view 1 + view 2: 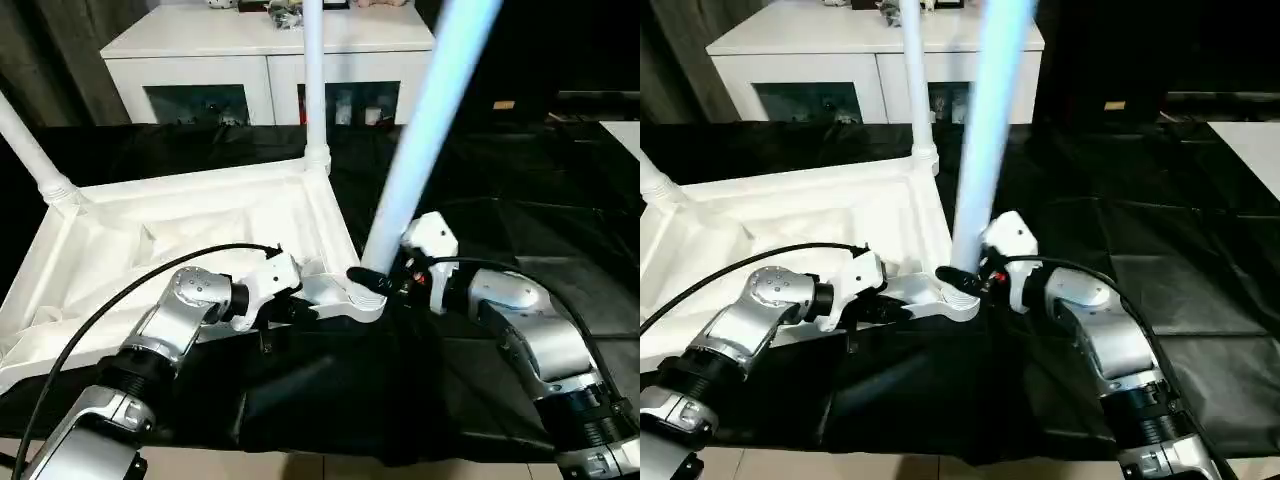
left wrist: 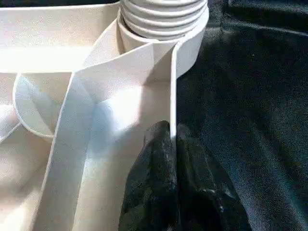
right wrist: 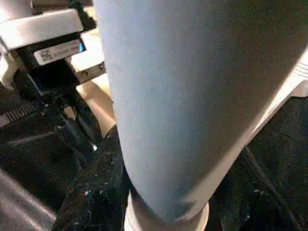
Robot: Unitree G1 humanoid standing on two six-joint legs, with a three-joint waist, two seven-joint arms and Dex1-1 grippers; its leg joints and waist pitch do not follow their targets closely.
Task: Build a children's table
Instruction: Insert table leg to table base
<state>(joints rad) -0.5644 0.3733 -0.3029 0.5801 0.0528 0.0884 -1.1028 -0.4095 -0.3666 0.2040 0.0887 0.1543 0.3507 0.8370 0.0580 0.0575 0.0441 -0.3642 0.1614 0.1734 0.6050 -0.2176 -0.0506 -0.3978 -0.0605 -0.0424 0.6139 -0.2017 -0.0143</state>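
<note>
The white table top [image 1: 180,240] lies upside down on a black cloth. Two white legs stand in its sockets, one at the far right corner [image 1: 314,90] and one at the left corner [image 1: 30,150]. A third leg [image 1: 425,130] leans up from the near right corner socket [image 1: 362,297]. My right gripper [image 1: 385,283] is shut on this leg just above the socket, and the leg [image 3: 183,96] fills the right wrist view. My left gripper [image 1: 298,307] is shut on the table top's rim [image 2: 172,96] beside that socket. Its black fingers [image 2: 163,159] pinch the thin wall, and the leg's ribbed end [image 2: 163,19] shows beyond them.
A white cabinet [image 1: 265,70] with dark glass doors stands behind the table top. The black cloth [image 1: 500,220] spreads to the right, with a flat white board [image 1: 625,135] at the far right edge. Light floor [image 1: 300,470] shows along the near edge.
</note>
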